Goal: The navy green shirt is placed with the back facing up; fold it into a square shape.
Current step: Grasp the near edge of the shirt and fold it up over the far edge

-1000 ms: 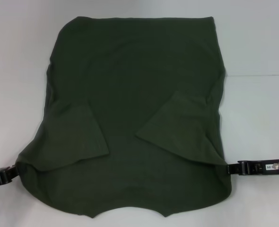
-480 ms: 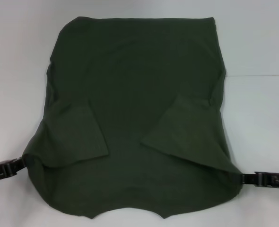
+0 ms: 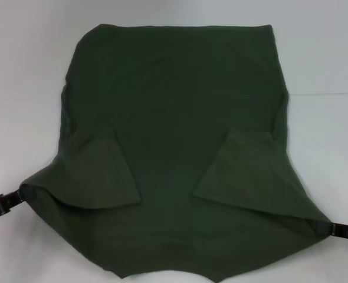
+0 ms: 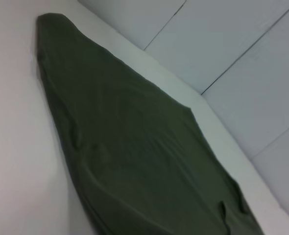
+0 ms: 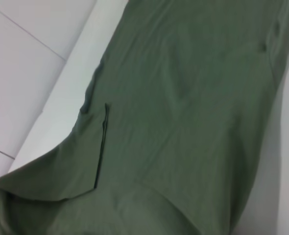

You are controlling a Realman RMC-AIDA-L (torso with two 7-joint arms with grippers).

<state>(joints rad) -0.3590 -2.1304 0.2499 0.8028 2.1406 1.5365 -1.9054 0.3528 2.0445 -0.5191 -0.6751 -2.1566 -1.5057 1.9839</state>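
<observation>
The navy green shirt [image 3: 174,106] lies spread on the white table [image 3: 20,71], with its near edge towards me. Both short sleeves are folded inward onto the body, the left sleeve [image 3: 100,174] and the right sleeve [image 3: 245,174]. My left gripper [image 3: 16,197] is at the shirt's near left corner and shut on the fabric. My right gripper [image 3: 334,229] is at the near right corner and shut on the fabric. The cloth is drawn to a point at each gripper. The shirt also shows in the left wrist view [image 4: 134,161] and the right wrist view [image 5: 193,98].
A seam line [image 3: 327,93] crosses the table surface to the right of the shirt. The wrist views show the table's far edge [image 4: 218,127] and grey floor tiles [image 4: 232,39] beyond it.
Both grippers have moved outward with the shirt's near corners. The right one went further right and nearer to me. The near part of the shirt is stretched wider and the sleeves have shifted.
</observation>
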